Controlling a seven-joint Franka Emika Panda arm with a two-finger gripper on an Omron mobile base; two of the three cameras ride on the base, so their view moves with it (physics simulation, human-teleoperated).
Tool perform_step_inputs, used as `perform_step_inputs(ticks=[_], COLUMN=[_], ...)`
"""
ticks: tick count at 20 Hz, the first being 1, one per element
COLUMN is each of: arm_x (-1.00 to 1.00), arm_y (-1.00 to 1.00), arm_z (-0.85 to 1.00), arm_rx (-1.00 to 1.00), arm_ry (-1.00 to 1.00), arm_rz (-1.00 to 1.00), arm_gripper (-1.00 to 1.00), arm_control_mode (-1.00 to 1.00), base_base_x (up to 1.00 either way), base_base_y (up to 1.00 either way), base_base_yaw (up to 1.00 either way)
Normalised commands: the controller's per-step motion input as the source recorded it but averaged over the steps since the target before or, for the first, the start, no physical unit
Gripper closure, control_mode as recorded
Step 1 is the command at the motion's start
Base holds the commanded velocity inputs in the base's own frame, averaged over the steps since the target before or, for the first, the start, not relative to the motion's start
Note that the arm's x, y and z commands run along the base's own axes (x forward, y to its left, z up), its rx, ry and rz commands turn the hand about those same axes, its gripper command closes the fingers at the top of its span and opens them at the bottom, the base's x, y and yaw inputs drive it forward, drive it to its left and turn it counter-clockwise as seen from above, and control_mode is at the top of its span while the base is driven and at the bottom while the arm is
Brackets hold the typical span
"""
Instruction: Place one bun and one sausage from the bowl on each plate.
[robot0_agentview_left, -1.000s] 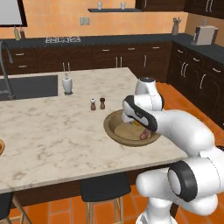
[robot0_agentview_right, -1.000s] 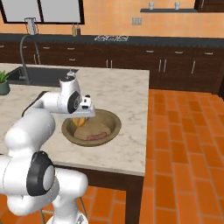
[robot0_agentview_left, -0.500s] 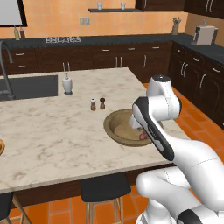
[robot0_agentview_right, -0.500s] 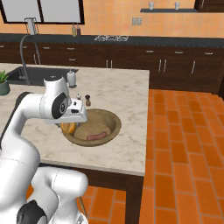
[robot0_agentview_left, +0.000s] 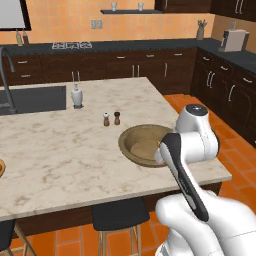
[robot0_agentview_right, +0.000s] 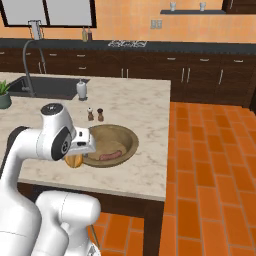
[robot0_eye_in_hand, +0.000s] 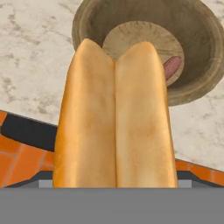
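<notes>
The end effector (robot0_agentview_right: 75, 159), its jaws wide around a bun (robot0_eye_in_hand: 116, 116), carries it above the bowl's (robot0_agentview_right: 131, 145) near rim; a sausage (robot0_agentview_right: 111, 156) lies inside. Next, I judge, is travel left toward a plate.

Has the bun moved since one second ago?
Yes. The bun has come up out of the bowl, toward the counter's near edge; it now hangs at the bowl's near rim.

Golden-tan bun (robot0_eye_in_hand: 116, 118); olive-brown wooden bowl (robot0_eye_in_hand: 205, 39); reddish-pink sausage (robot0_agentview_right: 111, 156); beige, brown-veined marble island counter (robot0_agentview_left: 60, 155); orange brick floor (robot0_agentview_right: 210, 165).
</notes>
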Motion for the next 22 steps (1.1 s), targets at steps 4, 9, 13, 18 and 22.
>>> perform_step_inputs(ticks=[4,9,13,18,22], arm_x=[-0.23,0.0,0.0,0.0,0.0], arm_y=[0.09,0.0,0.0,0.0,0.0], arm_z=[0.0,0.0,0.0,0.0,0.0], arm_rx=[0.0,0.0,0.0,0.0,0.0], arm_ry=[0.01,0.0,0.0,0.0,0.0], arm_rz=[0.01,0.0,0.0,0.0,0.0], arm_gripper=[1.0,1.0,1.0,1.0,1.0], arm_control_mode=[-1.0,1.0,1.0,1.0,1.0], base_base_x=[0.0,-0.81,-0.29,-0.05,-0.01], base_base_y=[0.0,0.72,1.0,1.0,1.0], base_base_yaw=[0.0,-0.02,-0.03,-0.02,-0.01])
